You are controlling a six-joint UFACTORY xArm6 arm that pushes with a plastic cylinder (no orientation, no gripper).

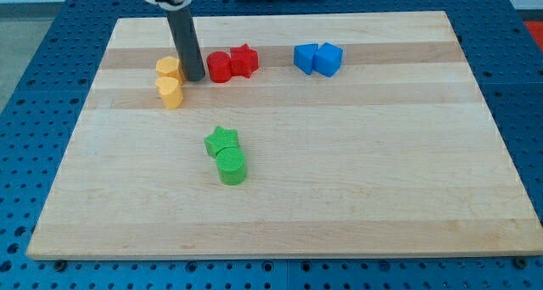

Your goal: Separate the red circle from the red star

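Meanwhile, my tip [194,76] is resting between the yellow blocks [170,69] and the red circle [220,67], which is touching the red star [244,60] at the wooden board's [339,197] top; no claw is showing.

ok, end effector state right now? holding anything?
No gripper: my tip holds nothing, resting between the yellow blocks and the red circle, which touches the red star.
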